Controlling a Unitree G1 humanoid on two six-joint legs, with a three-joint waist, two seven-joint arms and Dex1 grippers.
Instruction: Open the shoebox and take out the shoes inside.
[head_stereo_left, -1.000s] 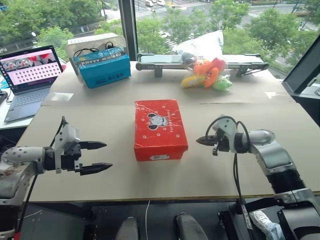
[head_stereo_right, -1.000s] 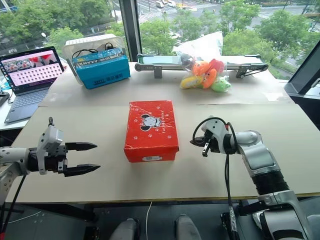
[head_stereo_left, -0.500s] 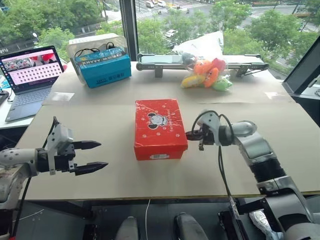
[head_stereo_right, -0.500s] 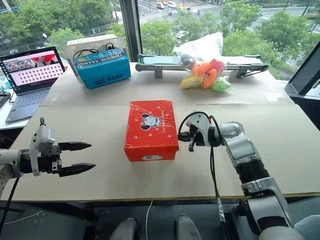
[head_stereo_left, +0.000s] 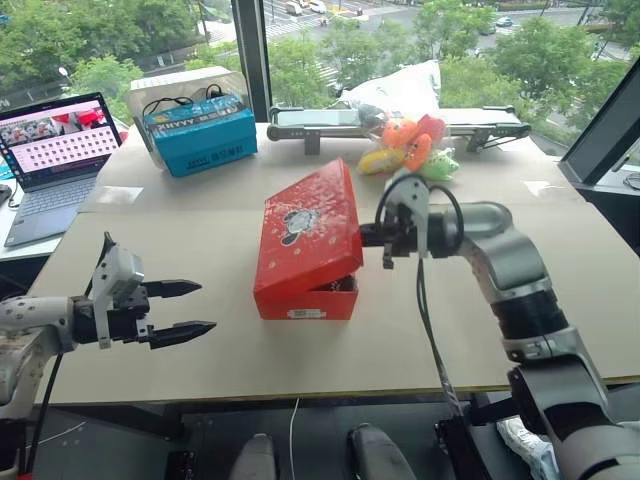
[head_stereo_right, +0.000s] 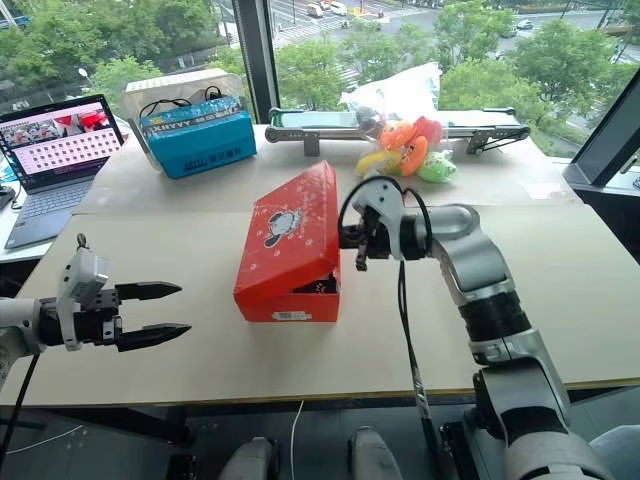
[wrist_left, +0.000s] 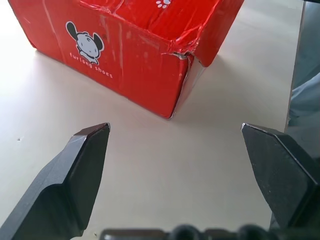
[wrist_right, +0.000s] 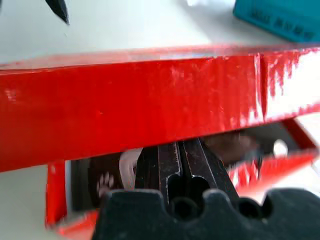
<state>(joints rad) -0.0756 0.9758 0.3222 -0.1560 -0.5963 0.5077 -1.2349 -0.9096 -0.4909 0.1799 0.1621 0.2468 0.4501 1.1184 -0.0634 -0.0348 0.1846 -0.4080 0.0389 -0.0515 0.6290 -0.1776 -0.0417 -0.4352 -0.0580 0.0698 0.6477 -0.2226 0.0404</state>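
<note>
Our right gripper (head_stereo_left: 366, 236) has its two black fingers pressed together, and their tips sit under the right edge of the hinged lid (head_stereo_left: 308, 222) of the red rectangular cardboard shoebox (head_stereo_left: 306, 286); nothing is clamped between them. We see that lid tilted up on its right side, its black-and-white cartoon mouse logo (head_stereo_left: 293, 222) facing up and to the left. From the right wrist view we look beneath the raised lid edge at something dark brown with a pale trim inside the box (wrist_right: 110, 175), too blurred for us to tell more.

We find the shoebox at the middle of the beige cardboard-covered table (head_stereo_left: 420, 340). At nine o'clock from the box, well apart from it, our left gripper (head_stereo_left: 196, 308) hovers with its jaws spread wide and empty, pointing toward the box.

Farther out, at eleven o'clock, stands a blue box (head_stereo_left: 198, 135); at one o'clock lies a clear plastic bag of colourful plush toys (head_stereo_left: 410, 145). At ten o'clock, off the table's edge, an open laptop (head_stereo_left: 52, 160) shows a lit screen.
</note>
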